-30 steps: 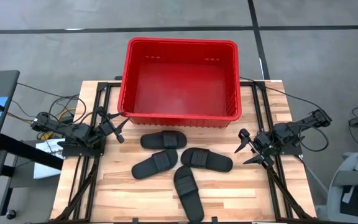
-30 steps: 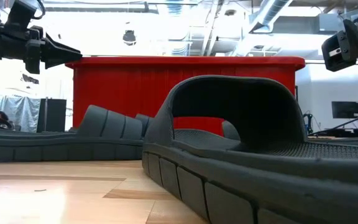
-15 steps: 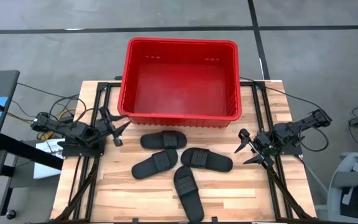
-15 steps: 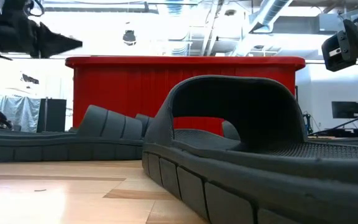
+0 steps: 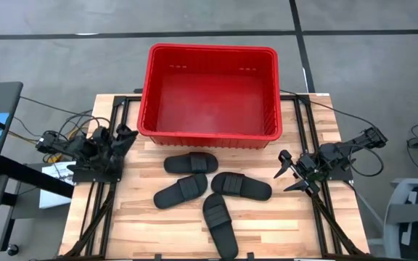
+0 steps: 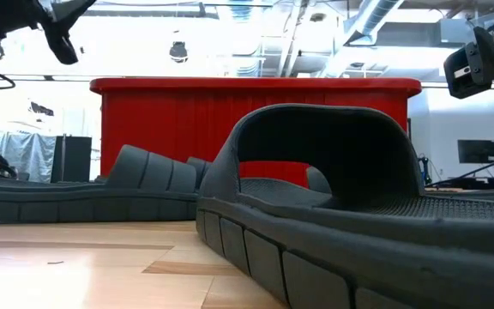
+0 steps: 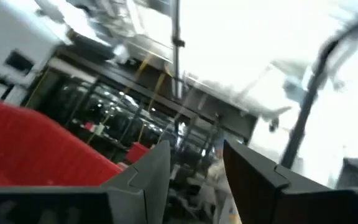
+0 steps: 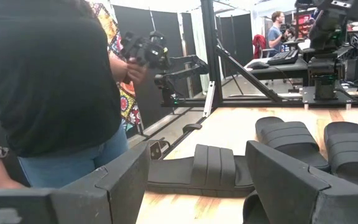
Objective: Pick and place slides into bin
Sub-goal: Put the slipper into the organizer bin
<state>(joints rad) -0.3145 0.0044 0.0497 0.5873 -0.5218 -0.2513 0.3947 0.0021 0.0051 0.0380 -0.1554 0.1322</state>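
The red bin stands on the table's far half; its wall fills the back of the low view. Several black slides lie sole down on the wood in front of it: one nearest the bin, one left of centre, one right of centre, one near the front edge. My left gripper hangs open at the table's left side, tipped upward, holding nothing. My right gripper stands open and level at the right side, facing the slides.
Black frame rails run along both side edges of the table. Cables lie behind the left arm. A person in a dark shirt and jeans stands beyond the table's front edge. Bare wood lies around the slides.
My left gripper has risen, drawn back a little toward the table's left edge, rolled about its own line and tipped its fingers upward. In the low view it has gone from beside the bin's rim up to the picture's top corner.
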